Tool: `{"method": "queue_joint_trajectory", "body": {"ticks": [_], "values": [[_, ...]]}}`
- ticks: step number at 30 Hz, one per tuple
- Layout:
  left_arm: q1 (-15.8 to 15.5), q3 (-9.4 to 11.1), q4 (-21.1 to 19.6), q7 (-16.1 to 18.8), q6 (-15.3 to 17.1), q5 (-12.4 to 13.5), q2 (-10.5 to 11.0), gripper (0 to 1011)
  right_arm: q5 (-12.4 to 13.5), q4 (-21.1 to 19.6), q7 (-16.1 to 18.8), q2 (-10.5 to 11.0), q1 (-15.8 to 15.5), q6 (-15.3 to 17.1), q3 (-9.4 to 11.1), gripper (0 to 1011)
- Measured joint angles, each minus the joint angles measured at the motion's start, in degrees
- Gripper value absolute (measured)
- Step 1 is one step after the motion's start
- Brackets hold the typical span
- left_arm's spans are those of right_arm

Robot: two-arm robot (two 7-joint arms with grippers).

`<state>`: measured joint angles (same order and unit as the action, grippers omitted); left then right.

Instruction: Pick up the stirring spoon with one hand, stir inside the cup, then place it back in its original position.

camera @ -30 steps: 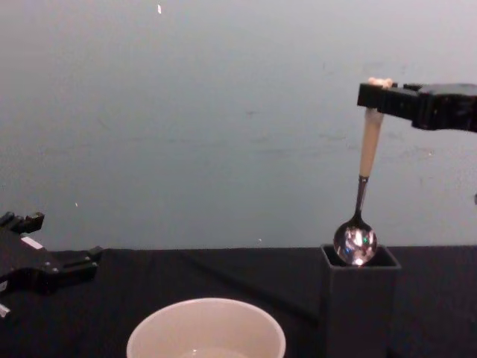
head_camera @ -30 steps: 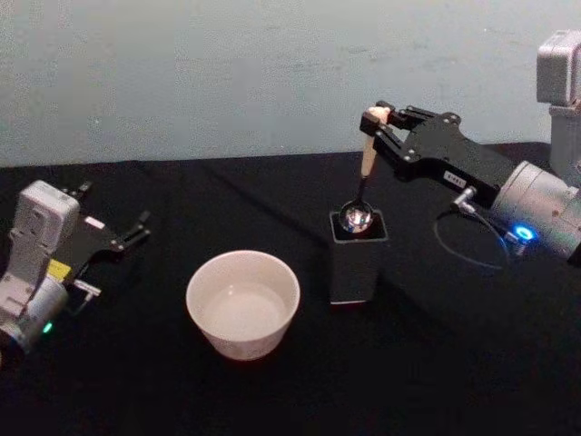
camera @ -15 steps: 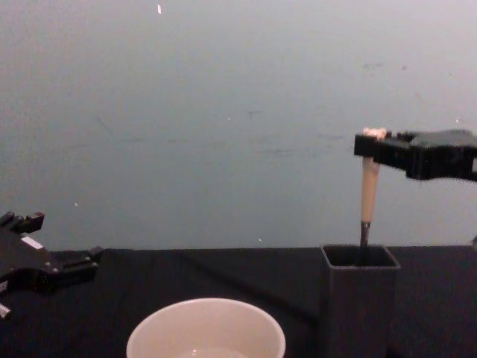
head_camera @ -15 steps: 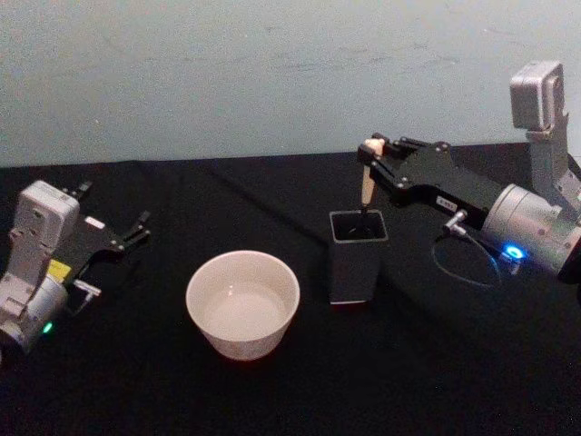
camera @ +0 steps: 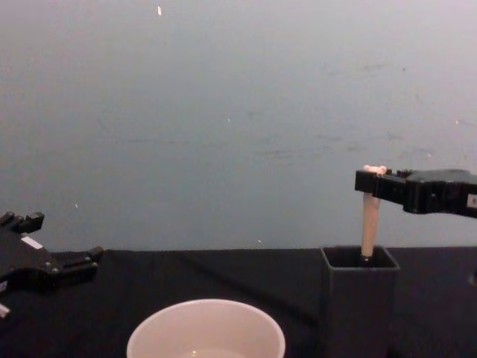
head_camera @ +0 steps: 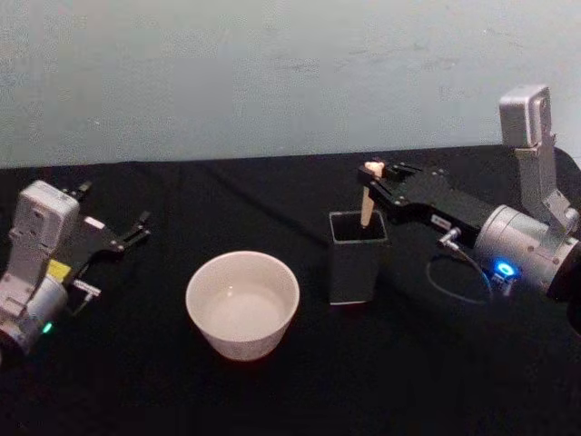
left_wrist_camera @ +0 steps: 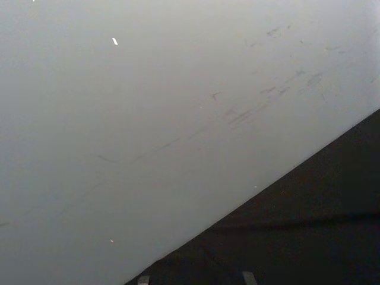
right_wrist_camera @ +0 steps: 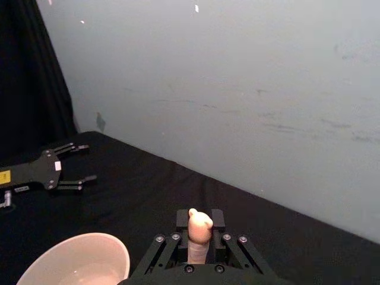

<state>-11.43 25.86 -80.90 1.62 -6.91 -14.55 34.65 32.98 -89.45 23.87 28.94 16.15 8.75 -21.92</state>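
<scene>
The stirring spoon [head_camera: 366,205] stands upright in the dark grey square holder [head_camera: 356,258], its bowl hidden inside and only the cream handle [camera: 367,225] showing above the rim. My right gripper [head_camera: 373,175] is shut on the handle's top, just under the tiny bear head [right_wrist_camera: 199,220]. The cream-white cup [head_camera: 242,303] sits to the holder's left, apart from it, and its rim [camera: 206,330] shows low in the chest view. My left gripper [head_camera: 136,227] rests open at the far left of the table, away from everything.
A black cloth [head_camera: 290,381] covers the table, with a pale wall [head_camera: 272,73] behind. A thin cable [head_camera: 454,272] loops beside the right wrist. Free room lies in front of the cup and holder.
The right gripper has come down with the spoon: a second ago the steel bowl hung at the holder's mouth, now it is sunk inside with less handle showing. The left arm has not moved.
</scene>
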Motion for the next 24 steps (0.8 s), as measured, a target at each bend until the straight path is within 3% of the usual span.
{"method": "queue_joint_trajectory", "body": {"ticks": [24], "values": [[0.00,0.00,0.00,0.00,0.00,0.00,0.00,1001,1.27,0.66,-3.35,-1.21,-1.71,1.73,1.43,216]]}}
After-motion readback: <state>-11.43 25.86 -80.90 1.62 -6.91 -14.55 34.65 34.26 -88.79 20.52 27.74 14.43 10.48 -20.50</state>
